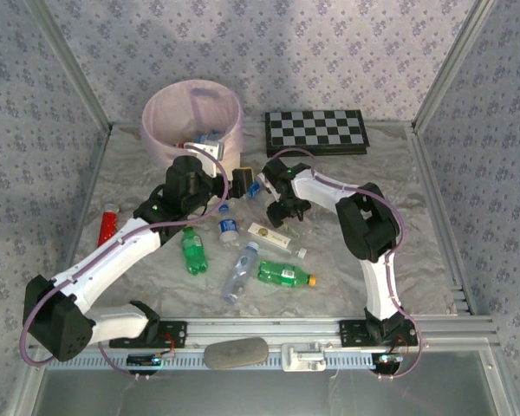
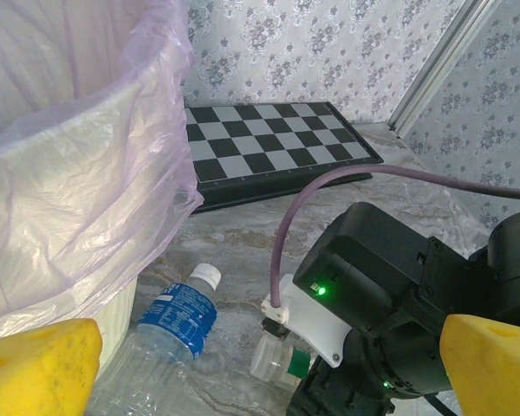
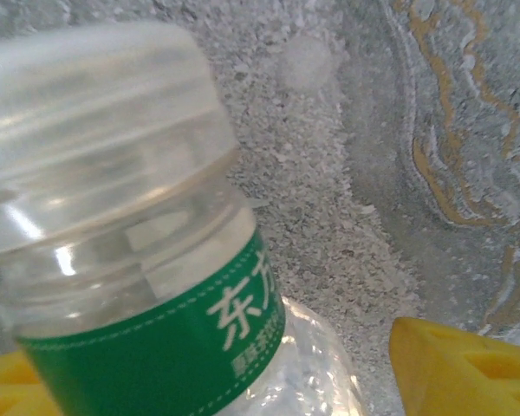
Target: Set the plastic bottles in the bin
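The bin, cream with a pink bag, stands at the back left; its wall rises close by in the left wrist view. My left gripper hangs open beside it, over a clear blue-labelled bottle. My right gripper is low over a clear green-labelled bottle that lies between its yellow fingers, with a narrow gap on the right side. Several other plastic bottles lie on the table: one green, one clear, one green with an orange cap.
A black-and-white chessboard lies flat at the back right of the bin. A red item rests by the left wall. One bottle lies inside the bin. Metal frame rails border the table on both sides.
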Motion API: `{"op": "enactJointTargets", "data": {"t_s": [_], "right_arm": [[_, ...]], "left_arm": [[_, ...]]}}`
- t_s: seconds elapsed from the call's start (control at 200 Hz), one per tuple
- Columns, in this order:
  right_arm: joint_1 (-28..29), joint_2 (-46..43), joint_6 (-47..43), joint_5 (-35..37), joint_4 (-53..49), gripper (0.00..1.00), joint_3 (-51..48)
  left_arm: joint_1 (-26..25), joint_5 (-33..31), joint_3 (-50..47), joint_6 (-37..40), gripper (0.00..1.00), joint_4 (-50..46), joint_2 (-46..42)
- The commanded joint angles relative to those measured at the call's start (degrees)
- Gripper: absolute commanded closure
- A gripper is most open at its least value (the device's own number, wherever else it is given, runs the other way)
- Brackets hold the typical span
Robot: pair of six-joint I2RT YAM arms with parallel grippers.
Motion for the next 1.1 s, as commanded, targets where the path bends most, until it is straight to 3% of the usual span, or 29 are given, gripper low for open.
{"op": "enactJointTargets", "data": {"t_s": [0.0,0.235,0.43,0.63,0.884,1.094], "right_arm": [[-1.82,-6.41,1.63,-1.89,3.34,0.29,-2.61],[-7.8,-19.95,6.37,-9.4,16.18,0.46,-9.71],[-11.84,-28.18,14.76,-16.03,24.43,0.49,-14.18],[-15.11,-35.23,29.73,-21.24,38.53,0.5,-22.47],[-15.45,-39.19,46.23,-25.72,60.81,0.53,-31.83],[-13.12,-39.08,48.74,-27.41,70.94,0.54,-33.92]], "left_arm": [[-0.62,0.57,2.34,0.37,0.0,0.95,-0.85],[-2.89,1.15,3.39,4.44,0.0,1.5,-1.35],[-5.58,3.04,5.1,6.31,0.0,0.79,0.62],[-8.68,3.39,5.72,4.93,0.0,1.71,3.5],[-10.81,5.51,5.65,-0.79,0.0,5.12,8.0],[-11.16,7.03,7.66,-1.69,0.0,4.99,11.25]]}}
